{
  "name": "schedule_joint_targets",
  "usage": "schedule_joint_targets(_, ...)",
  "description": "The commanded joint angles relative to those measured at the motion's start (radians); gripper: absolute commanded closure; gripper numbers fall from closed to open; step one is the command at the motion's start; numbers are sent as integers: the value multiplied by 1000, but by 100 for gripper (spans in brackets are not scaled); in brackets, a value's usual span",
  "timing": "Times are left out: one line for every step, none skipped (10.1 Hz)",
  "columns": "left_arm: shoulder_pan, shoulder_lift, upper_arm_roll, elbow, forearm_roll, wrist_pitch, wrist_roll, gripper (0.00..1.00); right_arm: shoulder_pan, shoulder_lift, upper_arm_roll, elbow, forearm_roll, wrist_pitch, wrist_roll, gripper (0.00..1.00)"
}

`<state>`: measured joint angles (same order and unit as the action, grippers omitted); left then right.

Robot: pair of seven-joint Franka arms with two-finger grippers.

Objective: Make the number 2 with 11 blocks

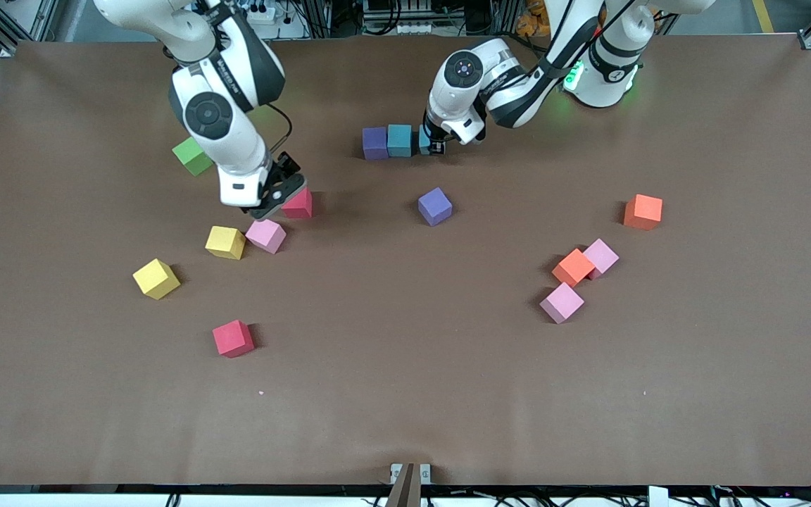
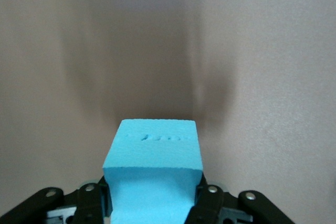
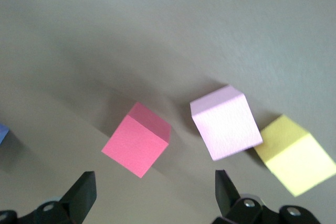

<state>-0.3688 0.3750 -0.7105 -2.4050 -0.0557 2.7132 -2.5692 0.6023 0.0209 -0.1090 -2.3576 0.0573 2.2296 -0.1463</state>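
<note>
The started row of the number 2 sits toward the robots' bases near the table's middle: a purple cube (image 1: 374, 143) touching a teal-blue cube (image 1: 399, 139), and just beside that a second light blue cube (image 1: 424, 140), mostly hidden in the front view. The left gripper (image 1: 437, 146) is closed on this light blue cube (image 2: 153, 174), with its black fingers (image 2: 207, 200) pressed on two opposite faces; the cube is at table level at the end of the row.

Taking the row as the landmark, a loose purple cube (image 1: 435, 206) lies nearer the front camera than it. Toward the right arm's end of the table from the row, the right gripper (image 1: 280, 197) hangs with its fingers spread wide and nothing between them, over a red cube (image 1: 299, 204) that shows between its fingertips in the right wrist view (image 3: 137, 139). Just beside that cube are a pink cube (image 1: 265, 235) and a yellow cube (image 1: 225, 242), with another yellow cube (image 1: 156, 279) and a second red cube (image 1: 233, 338) nearer the camera still. A green cube (image 1: 192, 156) lies by the right arm.

Toward the left arm's end from the row, an orange cube (image 1: 643, 212) stands alone; nearer the camera, another orange cube (image 1: 573, 267) touches a pink cube (image 1: 600, 257), with one more pink cube (image 1: 562, 303) close by.
</note>
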Motion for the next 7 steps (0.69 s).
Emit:
schedule_joint_targets(-13,4,9,7,16,31,-34,61,4,1,19,-11,-8,-22,271,0)
schedule_joint_targets(-15,4,9,7,16,37,-34,61,20,13,20,-11,-8,-13,368,0)
schedule_joint_targets(-21,5,11,7,16,37,-34,60,28,20,20,-9,-8,-2,402,0)
schedule_joint_targets(-21,4,9,7,16,45,-34,61,24,37,20,-11,-8,16,406,0)
schedule_joint_targets(-35,5,12,7,16,51,-34,61,19,56,20,-9,-1,31,415,0)
schedule_joint_targets(-38,7,13,7,16,53,-34,61,17,62,20,-12,1,41,459,0)
schedule_joint_targets(-39,7,13,7,17,57,-34,61,17,65,20,-12,1,42,515,0)
